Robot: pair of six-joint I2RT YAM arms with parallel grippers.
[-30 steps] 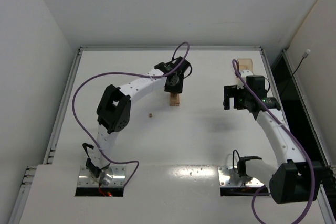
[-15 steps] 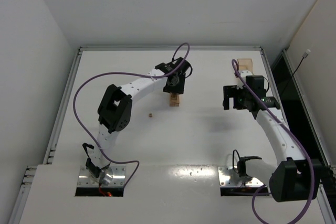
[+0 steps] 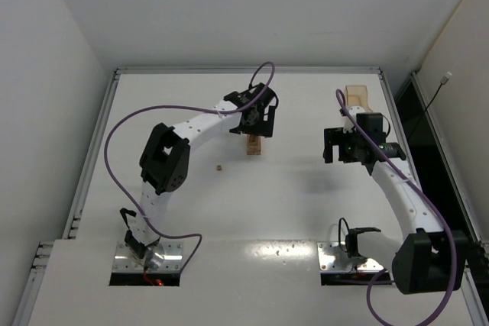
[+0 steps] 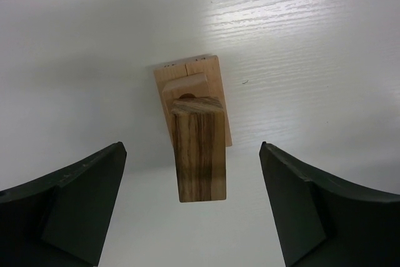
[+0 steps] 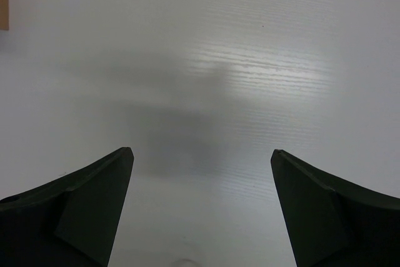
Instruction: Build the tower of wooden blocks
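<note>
1. The tower (image 4: 199, 154) stands on the table (image 3: 306, 204) a little left of centre and towards the far side. From the left wrist it shows as a flat, pale base of wood blocks with a darker-grained bar upright on top.
2. The left gripper (image 4: 192, 149) hangs right over the tower with its jaws wide. One finger is on each side of the top bar and neither touches it, so it holds nothing.
3. Judged step: a block has been set on the stack and let go, so the placing is at its end.
4. Next move, as I judge it: lift the left arm straight up and keep the fingers off the bar. A sideways brush could tip so narrow a stack.
5. After that, another piece is needed. A tiny loose block (image 3: 219, 167) lies on the table to the near left of the tower, well apart from it.
6. The right gripper (image 5: 203, 151) is spread wide and empty above bare table, well to the right of the tower.
7. An amber tray (image 3: 356, 98) sits at the far right, just beyond the right arm. I cannot tell what it holds.
</note>
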